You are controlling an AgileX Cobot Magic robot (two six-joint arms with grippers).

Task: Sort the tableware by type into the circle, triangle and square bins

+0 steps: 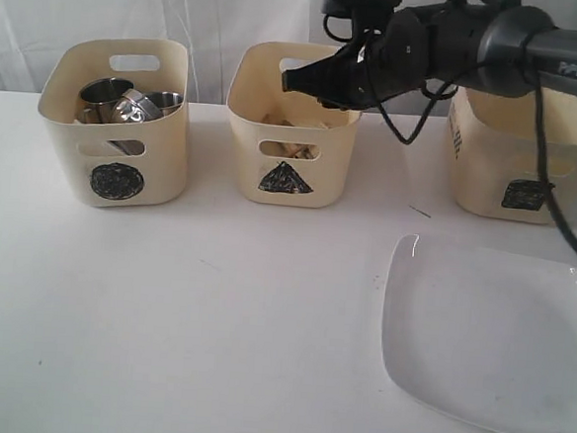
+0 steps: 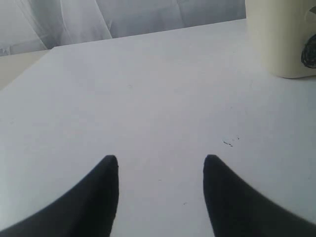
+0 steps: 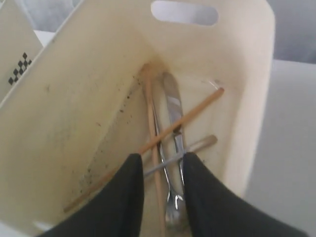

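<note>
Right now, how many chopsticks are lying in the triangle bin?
2, both on the triangle bin floor: one chopstick beside the knife, the other chopstick crossing both. None seems hidden.

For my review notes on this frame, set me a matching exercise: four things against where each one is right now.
Things:
1. steel mugs
2. wooden chopsticks
3. square plate
4. left tool

Places:
A. inside the triangle bin
B. flat on the table, outside every bin
C. inside the circle bin
D. open above bare tabletop, holding nothing

Pairs: 1-C, 2-A, 3-B, 4-D
</note>
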